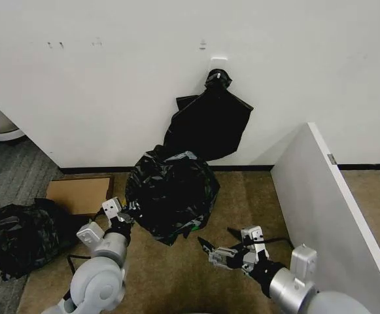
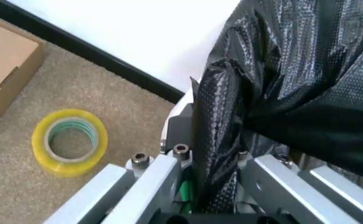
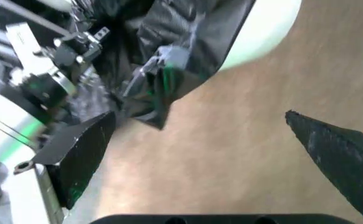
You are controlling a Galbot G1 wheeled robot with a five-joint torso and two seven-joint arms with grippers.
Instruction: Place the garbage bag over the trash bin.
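The garbage bag (image 1: 170, 193) is draped over most of the trash bin (image 3: 265, 32), which stands on the carpet against the white wall (image 1: 111, 78), with bare white plastic showing on the bin's side, so by my reckoning the covering is mostly done and only pulling the edge down remains. The left gripper (image 1: 121, 216) pinches a fold of the bag at the near-left edge, while the right gripper (image 1: 225, 252) hangs just beside the bin with its jaws spread and empty. Around it are a bundle of black bags (image 1: 209, 121) hung on the wall above, a black mound (image 1: 19, 235) and cardboard box (image 1: 78, 194) to the left, a grey partition (image 1: 320, 196) on the right, and a yellow tape roll (image 2: 69, 141) by the bin; nothing seems to block the work.
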